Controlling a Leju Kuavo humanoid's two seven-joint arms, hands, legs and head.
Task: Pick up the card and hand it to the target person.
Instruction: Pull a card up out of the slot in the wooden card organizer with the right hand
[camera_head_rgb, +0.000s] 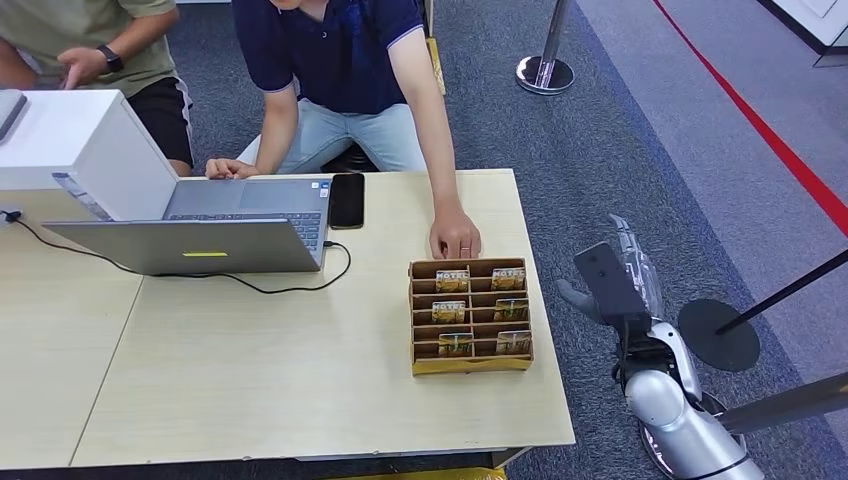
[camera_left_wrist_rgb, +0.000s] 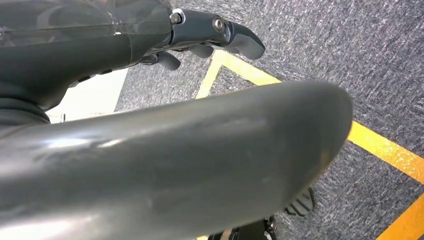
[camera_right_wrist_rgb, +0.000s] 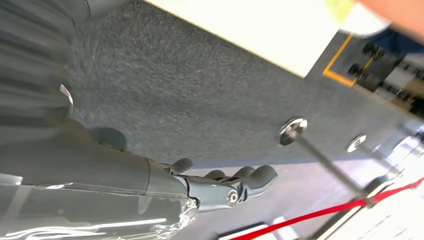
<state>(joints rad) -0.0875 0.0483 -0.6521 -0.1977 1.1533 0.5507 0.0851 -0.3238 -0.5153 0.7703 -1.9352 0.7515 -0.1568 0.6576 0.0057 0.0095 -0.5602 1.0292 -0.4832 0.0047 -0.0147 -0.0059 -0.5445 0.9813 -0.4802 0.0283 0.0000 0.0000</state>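
right hand (camera_head_rgb: 612, 285): up off the right side of the table, past the edge and over the carpet, nothing in it. Fingers look loosely spread in the head view, and the right wrist view shows the same, fingers (camera_right_wrist_rgb: 250, 177) only slightly bent with carpet behind them. So it's open and empty.

left hand (camera_left_wrist_rgb: 210, 37): seen from its own wrist camera, hanging over grey carpet with yellow floor tape. Fingers curl a bit, holding nothing as far as the shot shows.

cards (camera_head_rgb: 452, 281): sitting upright in the slots of the card box, gold and green ones in two columns, none taken out.

card box (camera_head_rgb: 470, 365): brown cardboard organiser near the table's right edge, just left of the right hand.

person's hand (camera_head_rgb: 455, 240): resting on the table, touching the box's far edge.

table (camera_head_rgb: 250, 400): light wood.

laptop (camera_head_rgb: 200, 240): open, left of the box, with a black phone (camera_head_rgb: 347, 200) beside it.

stanchion base (camera_head_rgb: 545, 73): on the carpet behind the table.
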